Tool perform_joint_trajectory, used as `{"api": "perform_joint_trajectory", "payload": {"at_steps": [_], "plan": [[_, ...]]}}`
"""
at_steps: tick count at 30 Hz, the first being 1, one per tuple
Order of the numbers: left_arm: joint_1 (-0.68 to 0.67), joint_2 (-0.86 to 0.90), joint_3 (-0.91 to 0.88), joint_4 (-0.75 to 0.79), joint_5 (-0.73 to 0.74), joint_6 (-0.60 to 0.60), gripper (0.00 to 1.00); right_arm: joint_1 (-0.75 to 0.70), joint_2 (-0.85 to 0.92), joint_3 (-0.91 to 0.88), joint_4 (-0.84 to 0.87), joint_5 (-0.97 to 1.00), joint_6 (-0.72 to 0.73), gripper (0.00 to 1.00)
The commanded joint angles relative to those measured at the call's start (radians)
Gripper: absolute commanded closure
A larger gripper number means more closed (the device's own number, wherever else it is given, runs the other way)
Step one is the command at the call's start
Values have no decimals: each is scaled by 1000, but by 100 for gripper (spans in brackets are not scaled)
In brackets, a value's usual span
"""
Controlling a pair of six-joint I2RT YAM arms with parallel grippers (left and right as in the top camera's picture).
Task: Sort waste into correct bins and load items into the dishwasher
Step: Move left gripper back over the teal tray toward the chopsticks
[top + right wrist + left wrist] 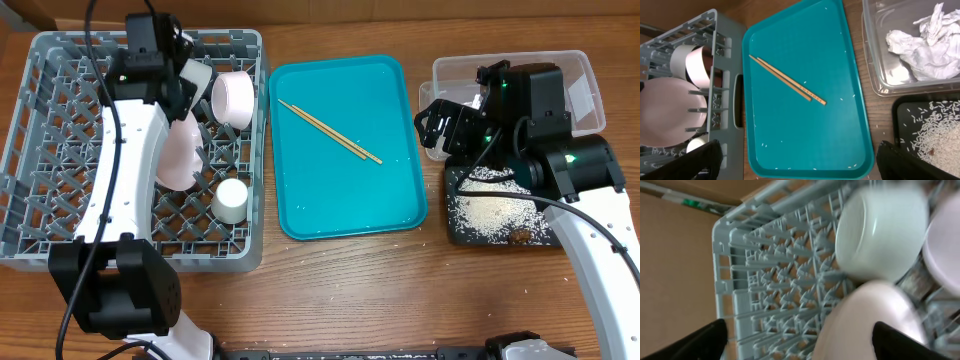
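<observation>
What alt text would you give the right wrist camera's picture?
A pair of wooden chopsticks lies on a teal tray. A grey dish rack holding a pale plate sits to its left; a clear tub of crumpled tissue and a black tray of rice sit to its right.

Readable text: none that I can find in any view.
Dish rack (60, 120): no print I can make out.
Green strip (690, 202), left wrist view: too blurred for me to read.
</observation>
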State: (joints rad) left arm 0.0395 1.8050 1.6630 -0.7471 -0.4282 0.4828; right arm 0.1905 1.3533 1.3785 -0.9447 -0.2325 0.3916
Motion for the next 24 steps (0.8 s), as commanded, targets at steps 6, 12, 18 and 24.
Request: {"api": "perform_joint_trajectory", "payload": {"at_steps": [6, 12, 18, 24], "plan": [[-103, -84, 172, -34, 565, -344, 0, -1, 1, 8, 37, -3, 0, 0], [-237, -21, 164, -64, 529, -756, 0, -1, 1, 8, 34, 60, 1, 0], [-420, 147, 164, 48, 410, -797, 0, -1, 1, 8, 29, 60, 1, 0], [-494, 345, 164, 139, 449, -901, 0, -1, 1, 8, 1, 60, 1, 0]]}}
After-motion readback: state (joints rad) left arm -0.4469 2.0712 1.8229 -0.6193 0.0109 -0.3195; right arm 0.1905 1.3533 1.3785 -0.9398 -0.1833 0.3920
